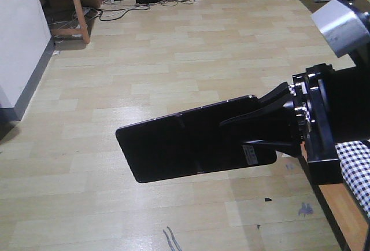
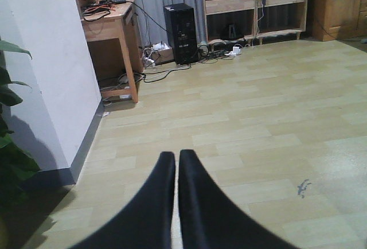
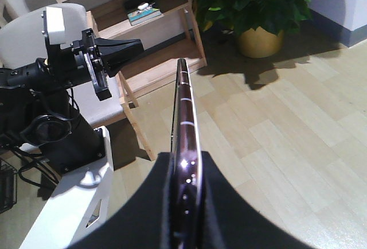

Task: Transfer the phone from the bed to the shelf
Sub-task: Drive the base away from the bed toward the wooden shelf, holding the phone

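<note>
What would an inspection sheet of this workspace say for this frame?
Surface: floor, pale planks with a few dark marks.
Job's things: phone clamped in the air over the floor; bed corner at the right edge; shelf without the phone.
Clutter: small items on the shelf.
Grippers: right gripper shut on the phone; left gripper shut, empty.
Cables: cables tangled beside a computer tower.
Surroundings: potted plant, desk, white wall.
</note>
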You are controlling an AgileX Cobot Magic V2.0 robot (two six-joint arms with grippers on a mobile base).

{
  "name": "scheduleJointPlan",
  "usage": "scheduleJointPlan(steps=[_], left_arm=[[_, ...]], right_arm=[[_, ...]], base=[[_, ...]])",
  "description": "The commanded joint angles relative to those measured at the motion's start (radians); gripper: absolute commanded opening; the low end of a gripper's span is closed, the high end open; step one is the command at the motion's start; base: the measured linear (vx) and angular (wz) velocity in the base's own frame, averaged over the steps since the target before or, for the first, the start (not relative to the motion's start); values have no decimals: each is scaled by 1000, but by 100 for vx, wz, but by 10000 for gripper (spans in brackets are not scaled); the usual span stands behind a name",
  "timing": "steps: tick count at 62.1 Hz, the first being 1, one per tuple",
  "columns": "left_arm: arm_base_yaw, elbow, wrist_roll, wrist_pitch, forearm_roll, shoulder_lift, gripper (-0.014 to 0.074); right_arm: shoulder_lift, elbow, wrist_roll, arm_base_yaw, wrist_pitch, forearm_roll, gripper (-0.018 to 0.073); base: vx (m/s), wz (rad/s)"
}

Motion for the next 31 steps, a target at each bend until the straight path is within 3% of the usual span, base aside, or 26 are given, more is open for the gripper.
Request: scheduleJointPlan(steps=[1, 31], left_arm=[[-4, -21, -6, -72, -9, -13, 1], [-4, -21, -6, -72, -9, -13, 1]], right_arm=[[-23, -25, 0, 0, 55, 96, -2], [-32, -25, 1, 0, 55, 97, -2]], base=[[-1, 4], [5, 2]])
